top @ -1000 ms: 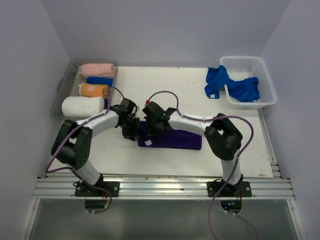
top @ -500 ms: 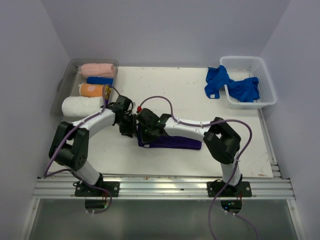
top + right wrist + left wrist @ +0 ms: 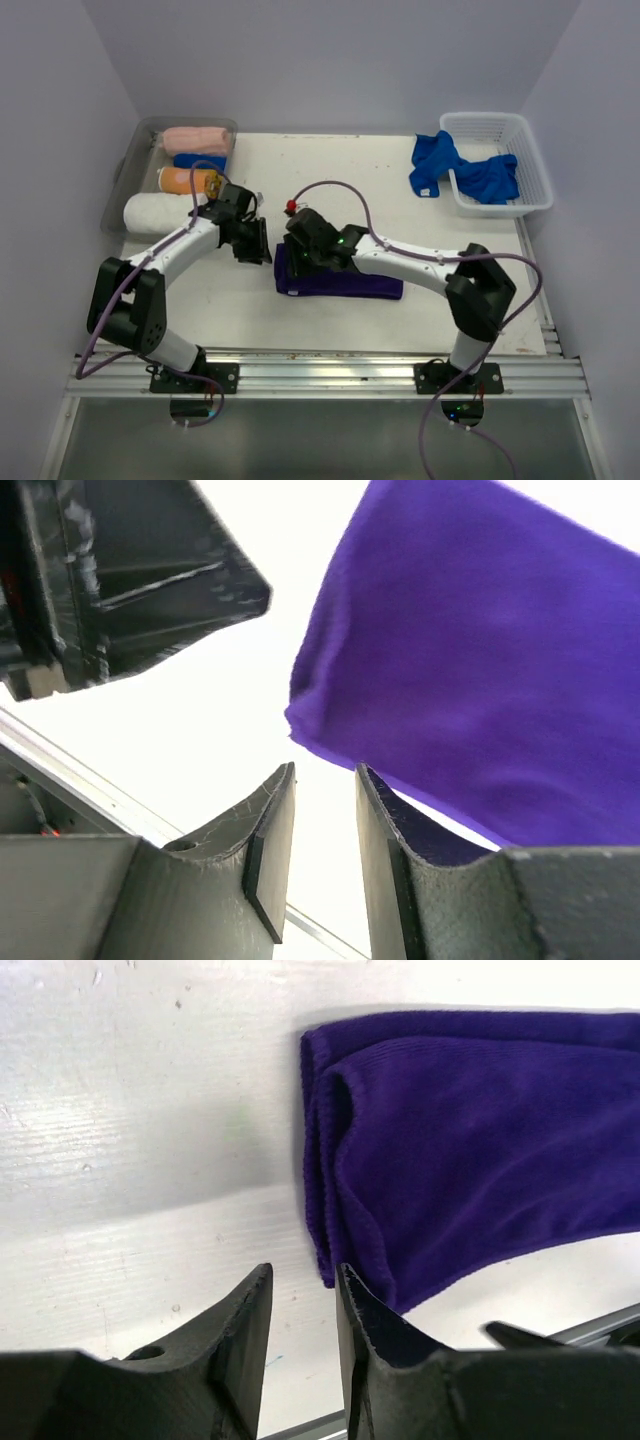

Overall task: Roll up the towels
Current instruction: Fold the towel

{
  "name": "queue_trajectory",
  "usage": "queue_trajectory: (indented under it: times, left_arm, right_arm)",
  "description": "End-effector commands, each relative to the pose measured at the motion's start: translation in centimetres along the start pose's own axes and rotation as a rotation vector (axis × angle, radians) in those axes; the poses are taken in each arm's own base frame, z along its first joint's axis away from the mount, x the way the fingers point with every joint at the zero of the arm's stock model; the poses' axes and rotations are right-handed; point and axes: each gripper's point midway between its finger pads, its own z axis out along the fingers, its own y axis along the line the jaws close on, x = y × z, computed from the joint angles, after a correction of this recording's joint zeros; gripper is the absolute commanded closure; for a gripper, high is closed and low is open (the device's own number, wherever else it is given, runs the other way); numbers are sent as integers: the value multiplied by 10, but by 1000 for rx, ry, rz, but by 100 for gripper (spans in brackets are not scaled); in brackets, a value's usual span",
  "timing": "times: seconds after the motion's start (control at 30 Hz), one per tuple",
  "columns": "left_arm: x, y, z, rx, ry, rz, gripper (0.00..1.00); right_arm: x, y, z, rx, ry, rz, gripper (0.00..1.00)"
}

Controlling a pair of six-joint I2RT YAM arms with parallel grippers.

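Purple towel [image 3: 340, 281] folded flat, mid surface [image 3: 400, 190], toward near edge. My left pincer [image 3: 303, 1275] and right pincer [image 3: 323, 775] slightly spread, empty, at towel's left-edge end. Rolling not started, I judge. Next: pinch that end, turn it over.

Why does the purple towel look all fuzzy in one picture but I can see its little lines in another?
Right wrist view: the purple towel is out of focus, and the table glares pure white. Left wrist view: sharp, so the ribbed weave shows, with a soft grey shadow on the table beside it. Top view: even light, nothing blurred.
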Motion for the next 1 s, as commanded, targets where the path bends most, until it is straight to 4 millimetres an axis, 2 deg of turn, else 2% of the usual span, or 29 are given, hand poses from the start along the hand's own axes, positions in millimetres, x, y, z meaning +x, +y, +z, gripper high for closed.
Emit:
queue_trajectory:
  times: [0.0, 0.07, 0.1, 0.13, 0.17, 0.2, 0.23, 0.3, 0.33, 0.37, 0.4, 0.43, 0.47, 0.53, 0.6, 0.77, 0.83, 0.97]
  left_arm:
    - [-22, -22, -22, 65, -94, 24, 66]
    - [-21, -29, -21, 66, -99, 42, 67]
    - [-19, -36, -20, 76, -97, 59, 68]
    - [-17, -40, -20, 88, -95, 66, 69]
    - [-16, -44, -19, 101, -95, 73, 70]
    - [-10, -51, -15, 115, -84, 95, 71]
    - [-5, -56, -13, 134, -70, 108, 73]
    - [12, -63, -3, 150, -22, 162, 75]
    - [19, -64, 0, 153, 3, 178, 76]
    - [26, -60, 7, 133, 31, 183, 83]
    - [36, -53, 12, 113, 61, 181, 85]
    - [36, -45, 14, 78, 60, 174, 86]
    - [40, -39, 18, 52, 71, 170, 86]
    - [45, -23, 22, -4, 91, 156, 88]
    - [48, -12, 30, -20, 111, 133, 88]
    - [47, -1, 48, -61, 141, 107, 90]
    - [42, -2, 48, -73, 136, 106, 92]
    - [29, 2, 32, -120, 85, 116, 91]
  right_arm:
    - [-41, -35, -46, 72, -173, 66, 66]
    - [-46, -62, -50, 113, -180, 124, 67]
    - [-39, -77, -51, 146, -159, 143, 69]
    - [-41, -96, -52, 178, -157, 179, 71]
    - [-38, -107, -52, 191, -146, 198, 76]
    - [-28, -123, -51, 225, -118, 219, 78]
    - [-31, -140, -57, 251, -128, 256, 80]
    - [-19, -164, -59, 296, -94, 284, 85]
    - [-19, -182, -64, 323, -97, 321, 88]
    - [-16, -191, -66, 337, -89, 326, 90]
    - [-5, -204, -66, 364, -64, 342, 90]
    - [-3, -221, -70, 391, -65, 376, 90]
    - [2, -230, -71, 406, -59, 389, 90]
    - [18, -255, -69, 435, -28, 435, 91]
    - [30, -269, -64, 442, -5, 461, 91]
    - [51, -277, -49, 459, 48, 480, 92]
    - [63, -281, -44, 472, 73, 490, 93]
    - [84, -279, -44, 481, 91, 554, 95]
